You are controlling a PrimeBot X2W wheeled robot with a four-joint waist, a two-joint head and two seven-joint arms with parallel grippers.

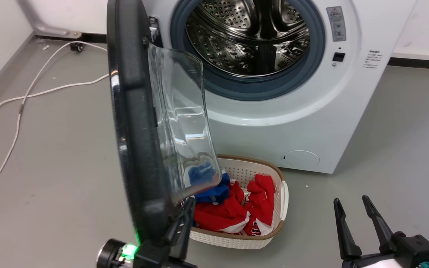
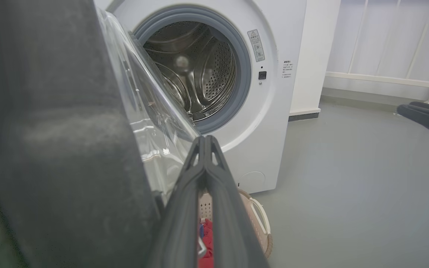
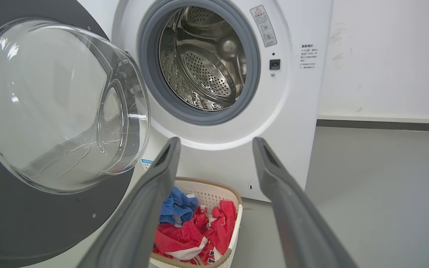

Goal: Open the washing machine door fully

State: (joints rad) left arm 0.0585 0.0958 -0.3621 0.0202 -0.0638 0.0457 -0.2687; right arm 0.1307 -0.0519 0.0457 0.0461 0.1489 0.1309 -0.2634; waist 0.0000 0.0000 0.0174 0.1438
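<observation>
Washing machine door [image 1: 132, 111] stands about square to the washing machine [image 1: 311, 123]; you have more swing to go
Left gripper [image 1: 189, 204] fingers pressed together, empty, beside its inner rim; right gripper [image 1: 350, 200] fingers wide, well apart

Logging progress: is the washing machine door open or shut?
Open: the washing machine door stands swung out edge-on in the head view, its glass bowl clear of the steel drum.

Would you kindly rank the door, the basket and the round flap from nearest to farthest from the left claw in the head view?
1. Door, right beside the left claw, on its left.
2. Basket, just right of it, on the floor.
3. Flap, farther back, low on the machine.
</observation>
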